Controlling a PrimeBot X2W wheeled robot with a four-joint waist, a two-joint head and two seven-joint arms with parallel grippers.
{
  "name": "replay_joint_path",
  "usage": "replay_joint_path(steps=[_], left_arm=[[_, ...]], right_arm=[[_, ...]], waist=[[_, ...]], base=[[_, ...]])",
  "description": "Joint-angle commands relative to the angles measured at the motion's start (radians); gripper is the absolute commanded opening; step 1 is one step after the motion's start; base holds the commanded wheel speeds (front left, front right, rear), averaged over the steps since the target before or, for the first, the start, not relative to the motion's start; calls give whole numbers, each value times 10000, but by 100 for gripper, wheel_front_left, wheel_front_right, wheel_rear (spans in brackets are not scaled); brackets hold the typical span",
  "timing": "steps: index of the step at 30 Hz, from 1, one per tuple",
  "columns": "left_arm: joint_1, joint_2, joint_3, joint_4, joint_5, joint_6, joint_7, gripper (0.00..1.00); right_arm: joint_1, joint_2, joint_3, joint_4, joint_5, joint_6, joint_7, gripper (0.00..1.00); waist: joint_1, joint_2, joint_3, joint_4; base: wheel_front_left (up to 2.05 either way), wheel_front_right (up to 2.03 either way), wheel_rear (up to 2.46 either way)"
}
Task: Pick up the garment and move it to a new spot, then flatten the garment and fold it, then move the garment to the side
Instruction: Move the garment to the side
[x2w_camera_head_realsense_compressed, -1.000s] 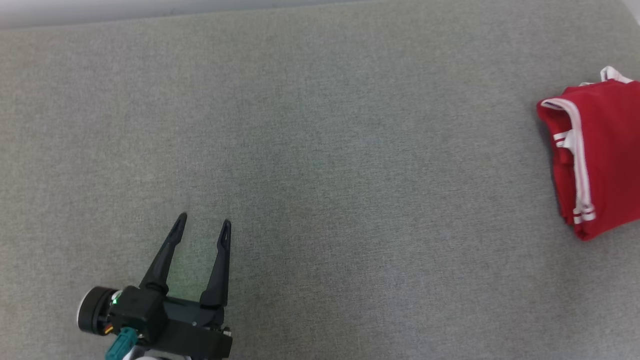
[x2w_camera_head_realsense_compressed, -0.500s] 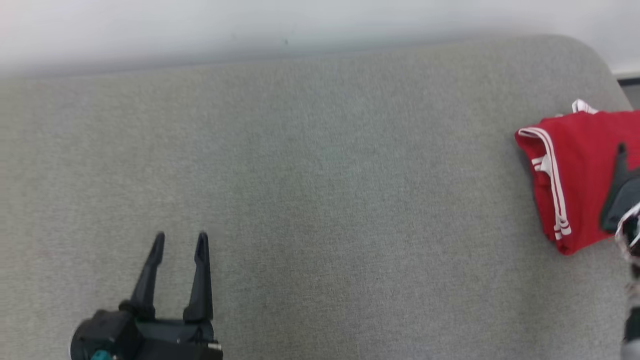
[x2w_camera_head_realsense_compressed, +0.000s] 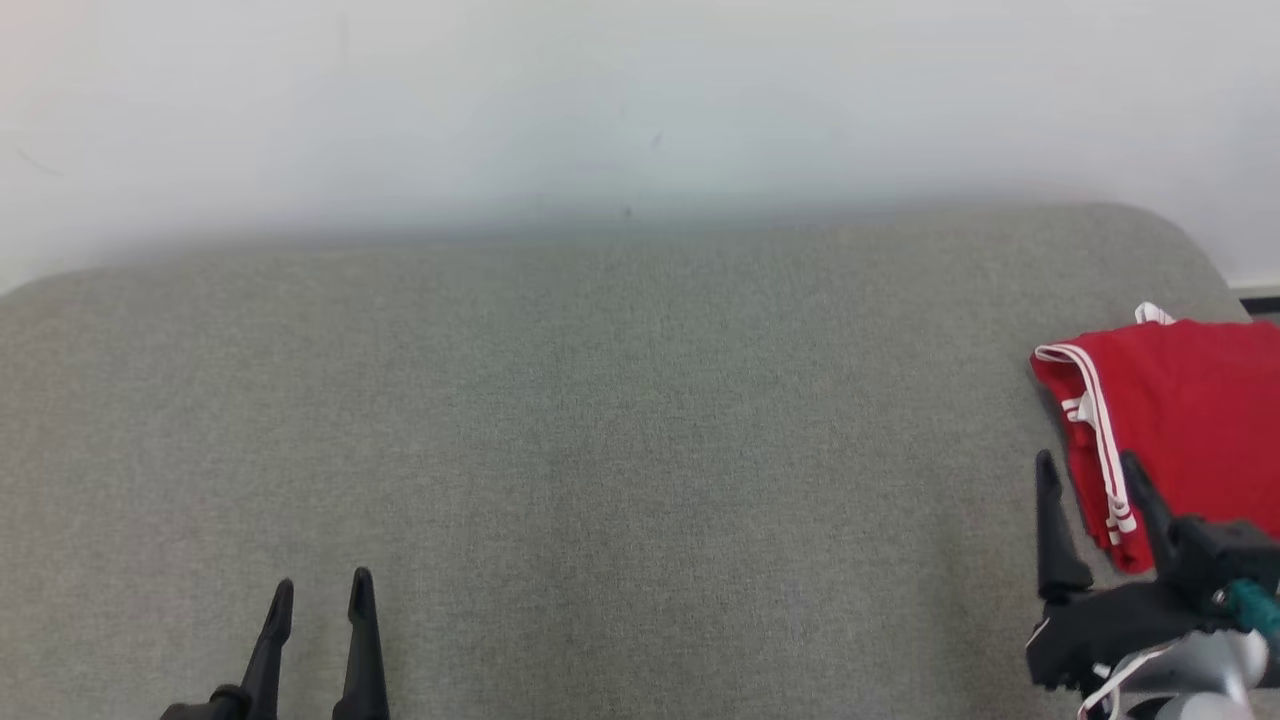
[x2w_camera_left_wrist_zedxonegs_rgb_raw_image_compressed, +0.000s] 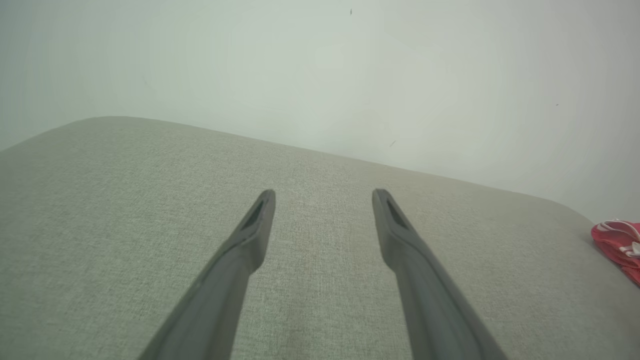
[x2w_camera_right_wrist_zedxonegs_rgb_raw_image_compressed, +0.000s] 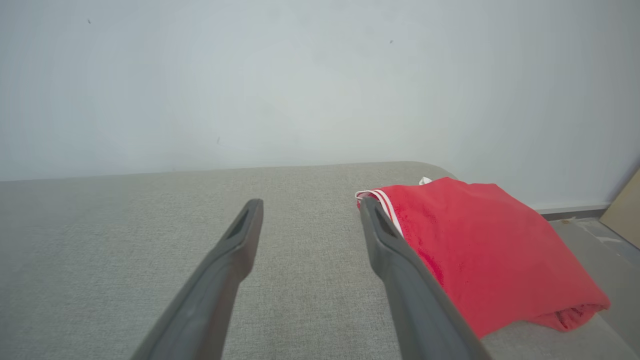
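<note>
Both are spread wide and hold nothing: the left gripper (x2w_camera_head_realsense_compressed: 322, 580) over the grey cushion (x2w_camera_head_realsense_compressed: 640, 450), the right gripper (x2w_camera_head_realsense_compressed: 1088, 460) just beside the folded red garment (x2w_camera_head_realsense_compressed: 1180, 400).

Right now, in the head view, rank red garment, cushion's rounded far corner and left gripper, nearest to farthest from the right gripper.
1. red garment, just right of the right gripper.
2. rounded far corner, beyond the garment.
3. left gripper, far left.

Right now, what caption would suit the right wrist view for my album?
Open right gripper poised near a folded red garment on a grey fabric surface.
</note>
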Motion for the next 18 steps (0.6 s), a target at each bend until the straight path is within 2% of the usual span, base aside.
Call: replay_joint_path(steps=[1,5,11,18], left_arm=[[236,-27,155,73,-137,-21,-30,100],[492,-44,444,85,-76,-54,-30,100],[853,-42,707,-95,104,-136,-30,100],[1113,-50,937,-138,184,-187,-30,100]], right_arm=[[360,94,238,-27,8,-29,-402,100],[791,189,903,32,273,-29,-957,100],[1047,201,1719,269,1029,-29,-1212,100],[1174,201,1914,692,1189,-29,-1402,100]], waist=[[2,1,-553,271],[2,1,-749,375],[2,1,-888,415],[2,1,-928,428]], base=[[0,0,0],[0,0,0],[0,0,0],[0,0,0]])
